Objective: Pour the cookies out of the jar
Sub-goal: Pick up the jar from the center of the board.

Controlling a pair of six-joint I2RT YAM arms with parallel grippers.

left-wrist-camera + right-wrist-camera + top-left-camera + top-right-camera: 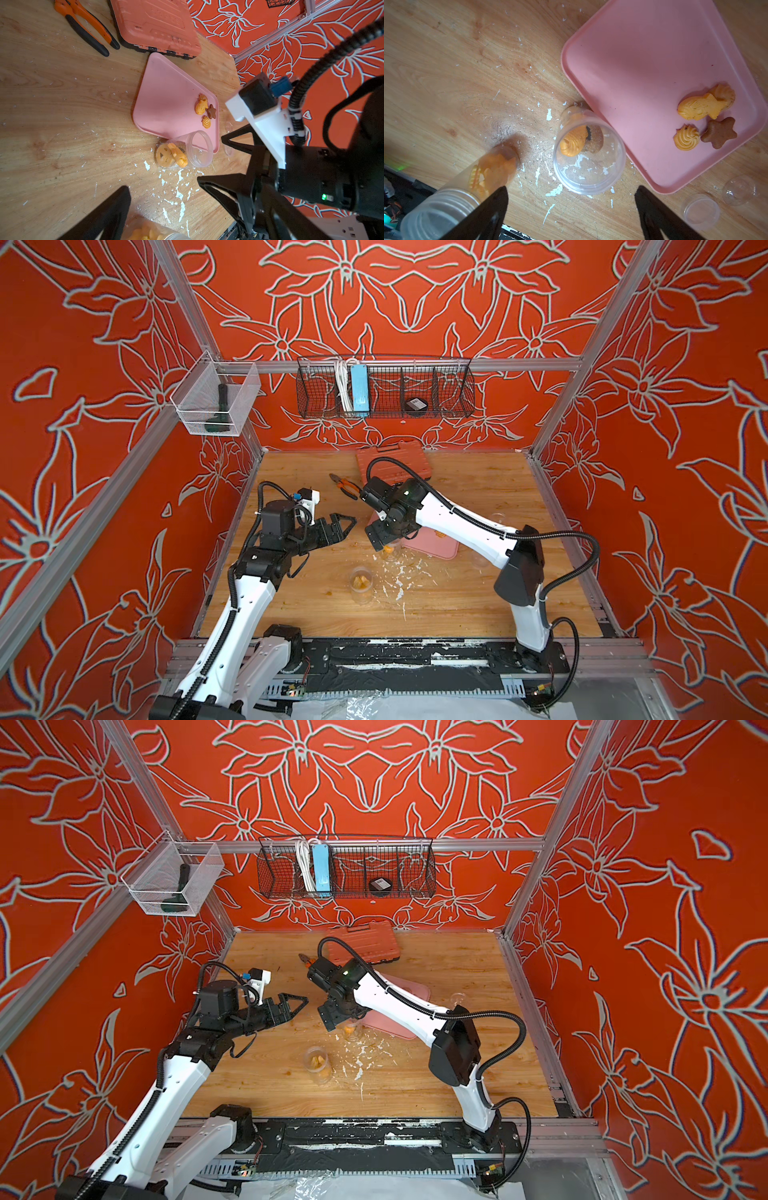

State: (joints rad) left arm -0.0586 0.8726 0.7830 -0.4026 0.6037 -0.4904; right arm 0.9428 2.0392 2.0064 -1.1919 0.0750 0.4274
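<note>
Top views, left gripper: jaws spread wide, empty, raised over the table, well apart from both jars.
Top views, right gripper: aimed downward, just above the jar.
Top views, jar: clear, lidless, on the table just beside the pink tray; orange cookies inside.
Top views, second jar: nearer the robot's base, lidless, more orange cookies inside.
Left wrist, tray: four cookies grouped near one corner: fish, shell, swirl and brown star.
Left wrist, jar: mouth at the tray's rim, a flower cookie at the bottom; upright or tipped, cannot tell.
Left wrist, right gripper: fingers parted near the jar's mouth.
Left wrist, pliers: just beside the orange case.
Right wrist, right gripper: jaws released and wide, grasping nothing; jar mouth just beyond the fingertips.
Right wrist, lids: two, clear, on the table near the tray's corner.
</note>
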